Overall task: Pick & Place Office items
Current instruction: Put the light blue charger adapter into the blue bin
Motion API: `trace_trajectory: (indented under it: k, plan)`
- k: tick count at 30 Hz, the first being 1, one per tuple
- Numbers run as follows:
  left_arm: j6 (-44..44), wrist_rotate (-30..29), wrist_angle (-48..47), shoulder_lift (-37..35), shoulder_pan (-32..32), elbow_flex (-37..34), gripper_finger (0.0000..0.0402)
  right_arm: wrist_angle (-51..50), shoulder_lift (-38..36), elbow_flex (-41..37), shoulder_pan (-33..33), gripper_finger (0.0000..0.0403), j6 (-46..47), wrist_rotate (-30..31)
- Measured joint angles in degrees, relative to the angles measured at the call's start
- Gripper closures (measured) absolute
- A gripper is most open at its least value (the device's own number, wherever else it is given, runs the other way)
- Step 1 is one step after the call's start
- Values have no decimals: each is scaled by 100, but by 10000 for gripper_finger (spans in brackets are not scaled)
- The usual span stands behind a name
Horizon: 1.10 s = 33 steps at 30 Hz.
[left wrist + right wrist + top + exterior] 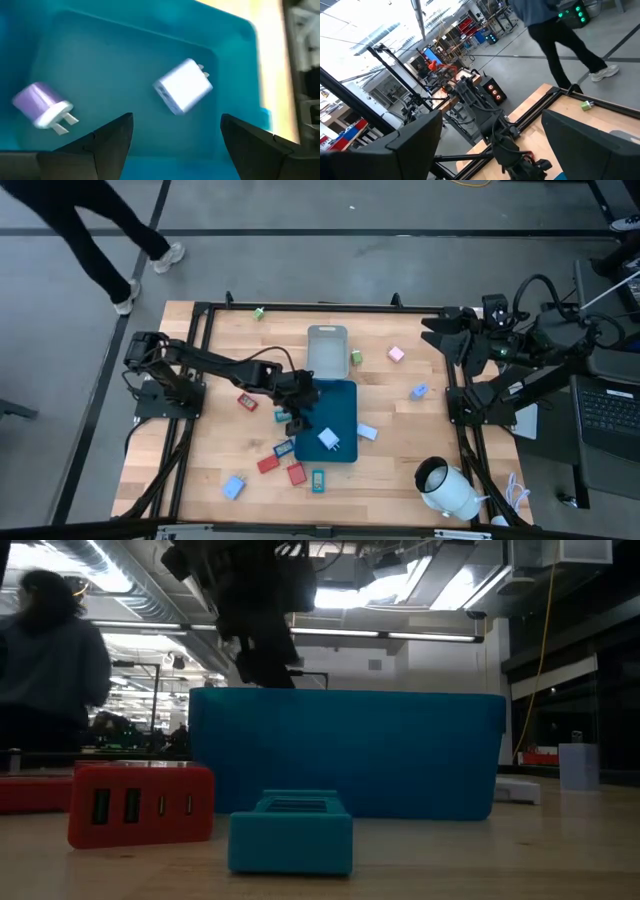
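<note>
Partly open jaws on the left gripper [172, 137] hold nothing. It hangs over the dark-teal tray [335, 420], at the tray's left edge. Inside the tray lie two small plugs: a light blue cube [183, 93] with its prongs pointing away, and a purple one [41, 102] off to its side, not touching it.

More office items sit on the wooden table [400, 460] around the tray. A red block with ports [141, 804] and a teal block [290, 831] lie in front of it. Other small red, teal and blue pieces are scattered near the tray's lower left corner. A pink piece [396, 353] and a green piece [356, 358] lie close to the small grey tray [327, 350].

Over at the table's right edge, the right gripper [490, 145] waits up high, and its jaws are spread too. A big white cylinder [447, 489] lies near the front right corner. A person [95, 230] walks on the floor past the far left corner.
</note>
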Motion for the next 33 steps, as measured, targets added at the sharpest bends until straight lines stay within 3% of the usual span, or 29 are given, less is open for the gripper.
trace_trajectory:
  k: [6,11,16,22,28,31,33]
  plan:
    - [-502,752,-1079,-810,-339,0,116,40,0,0,0,55,-29,1]
    - [-1424,487,-2190,-1656,-1120,2,119,80,2,0,0,55,-121,1]
    - [-3594,-58,-2694,-2088,-2531,2,119,88,2,0,0,55,-154,144]
    - [-7581,-872,-2795,-1819,-4223,2,119,246,2,0,0,55,-150,196]
    - [-10281,-1225,-3013,-1089,-5178,-2,118,400,2,0,0,55,-260,194]
    - [-10419,-1056,-2902,-764,-5077,-2,118,476,2,0,0,55,-280,146]
    - [-10357,-1276,-2779,-563,-4912,-2,118,492,2,0,0,55,-282,117]
